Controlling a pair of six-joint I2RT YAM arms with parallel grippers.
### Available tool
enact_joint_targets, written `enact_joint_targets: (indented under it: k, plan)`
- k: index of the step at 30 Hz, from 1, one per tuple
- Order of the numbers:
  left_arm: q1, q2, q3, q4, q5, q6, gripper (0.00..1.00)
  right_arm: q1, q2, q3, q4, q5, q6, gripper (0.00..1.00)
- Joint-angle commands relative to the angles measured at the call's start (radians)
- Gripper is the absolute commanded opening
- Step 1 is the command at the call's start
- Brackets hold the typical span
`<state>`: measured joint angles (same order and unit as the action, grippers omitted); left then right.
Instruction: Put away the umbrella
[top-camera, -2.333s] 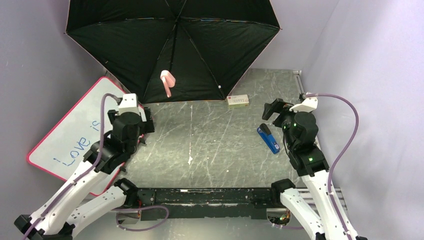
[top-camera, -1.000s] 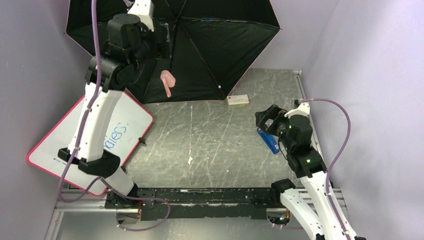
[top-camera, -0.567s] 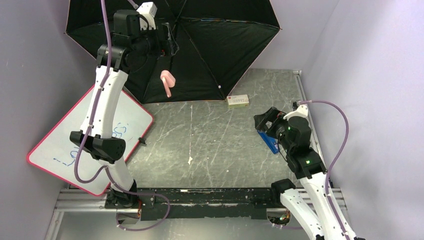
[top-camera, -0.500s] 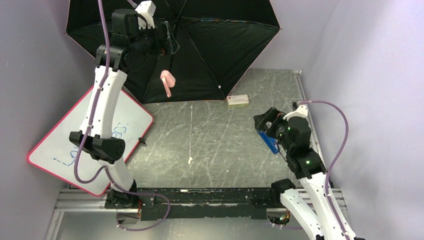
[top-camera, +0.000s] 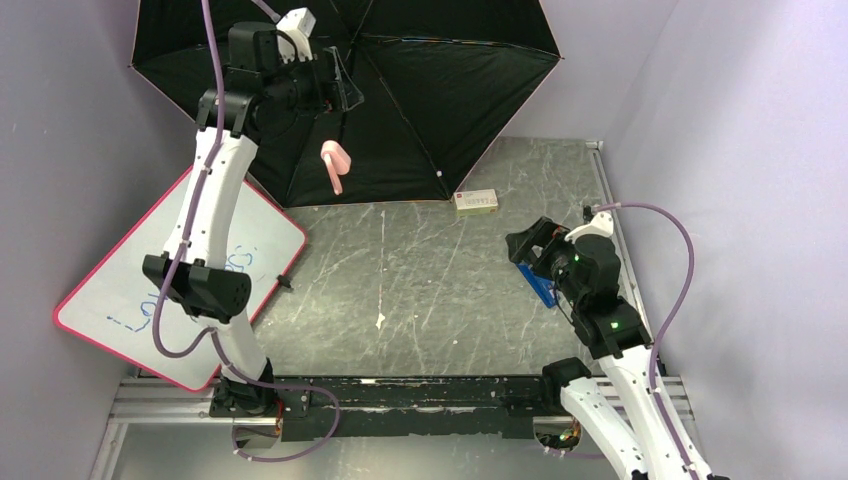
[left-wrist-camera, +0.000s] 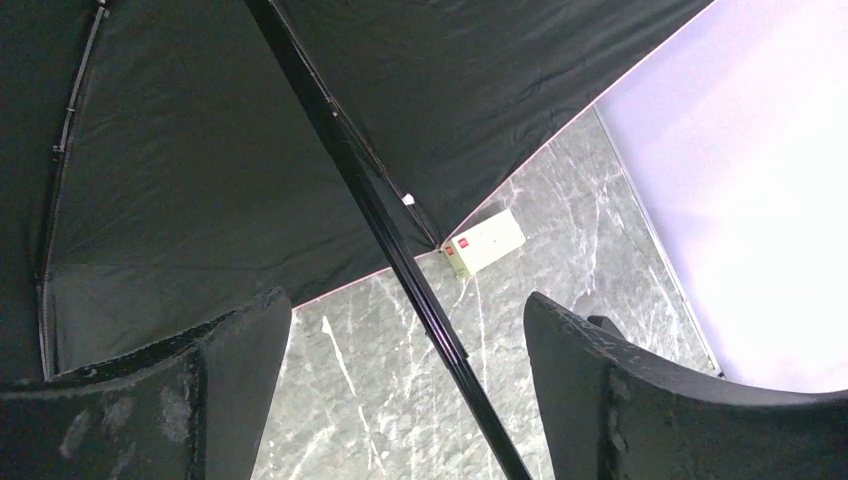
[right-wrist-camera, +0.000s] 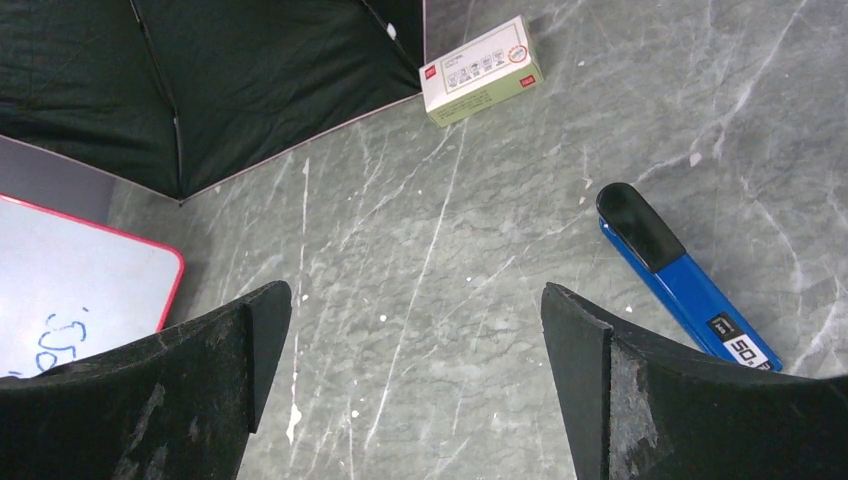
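Observation:
The umbrella stands open at the back of the table, its black inner face toward me and a thin pink edge round it. Its stubby pink handle points down toward the table. My left arm is raised, and the left gripper is open astride the black shaft. In the left wrist view the left gripper has the shaft running between its fingers with a gap on both sides. The right gripper hangs open and empty over the right of the table. The right wrist view has the right gripper above bare marble, with the umbrella at upper left.
A pink-framed whiteboard with blue writing leans at the left, also the whiteboard. A small pale box, box, lies by the canopy's edge. A blue stapler lies under the right arm. Purple walls close in both sides.
The left arm has swung up from the table and moved right, bringing its open jaws astride the umbrella shaft; they have narrowed a little. The right gripper has shifted slightly down and left.

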<state>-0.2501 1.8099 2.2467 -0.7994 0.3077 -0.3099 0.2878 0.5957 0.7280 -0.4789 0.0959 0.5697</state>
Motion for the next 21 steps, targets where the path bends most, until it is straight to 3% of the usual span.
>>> enact_joint_targets:
  k: [1,9,15,21]
  plan:
    - [0.005,0.016,-0.01,-0.004,0.077,0.01,0.88,0.005,-0.013,-0.016,0.0,-0.015,0.012,1.0]
    - [0.005,-0.024,-0.121,0.047,0.137,0.017,0.76,0.005,-0.017,-0.009,-0.012,-0.005,0.01,1.0]
    - [0.005,-0.07,-0.193,0.073,0.156,0.04,0.55,0.006,-0.023,-0.004,-0.022,0.011,0.008,1.0]
    - [0.005,-0.142,-0.233,0.124,0.176,0.042,0.24,0.005,-0.03,-0.003,-0.024,0.023,0.007,1.0]
